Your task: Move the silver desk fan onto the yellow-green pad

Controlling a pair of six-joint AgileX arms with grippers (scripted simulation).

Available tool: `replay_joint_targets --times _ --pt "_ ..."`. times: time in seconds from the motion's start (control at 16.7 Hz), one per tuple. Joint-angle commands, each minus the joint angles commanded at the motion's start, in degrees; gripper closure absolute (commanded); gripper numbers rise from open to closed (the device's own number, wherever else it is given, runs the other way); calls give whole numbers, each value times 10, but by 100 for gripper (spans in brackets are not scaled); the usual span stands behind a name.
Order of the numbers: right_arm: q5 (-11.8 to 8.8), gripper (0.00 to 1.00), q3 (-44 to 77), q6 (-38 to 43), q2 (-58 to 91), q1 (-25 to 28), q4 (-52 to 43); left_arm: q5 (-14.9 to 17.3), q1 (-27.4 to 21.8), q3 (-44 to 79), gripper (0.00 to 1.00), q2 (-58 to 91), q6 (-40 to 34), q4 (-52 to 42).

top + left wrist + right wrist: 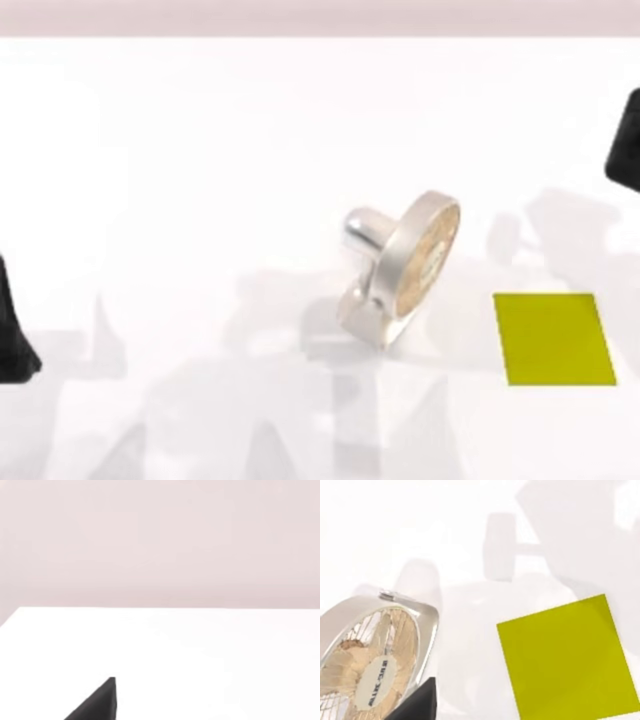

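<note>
Since the silver desk fan (405, 268) stands mid-table, apart from the yellow-green pad (554, 338) to its right, nothing's moved yet. Both arms sit at the table edges, neither grasping anything; can't tell either claw's state

Silver desk fan (405, 265): shiny silver ring, rear knob and base noted; face pale gold-beige, with beige blades behind a fine wire grille and a pale round hub bearing dark lettering. Yellow-green pad (554, 338): plain olive-yellow, no pattern seen. Worktop (200, 180): white, marked with soft grey shadows. Arm parts at left and right edges recorded as black.
</note>
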Motion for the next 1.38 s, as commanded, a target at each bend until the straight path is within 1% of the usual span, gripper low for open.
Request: replay_joint_targets --times 0.42,0.72,0.96,1.38 --pt "-6 0 366 201 341 104 -244 0 0 0 0 0 0 0" --pt "-15 0 565 308 512 164 -364 0 0 0 0 0 0 0" --pt "-20 0 648 351 578 189 -409 0 0 0 0 0 0 0" --pt "-20 0 652 354 583 188 -409 0 0 0 0 0 0 0"
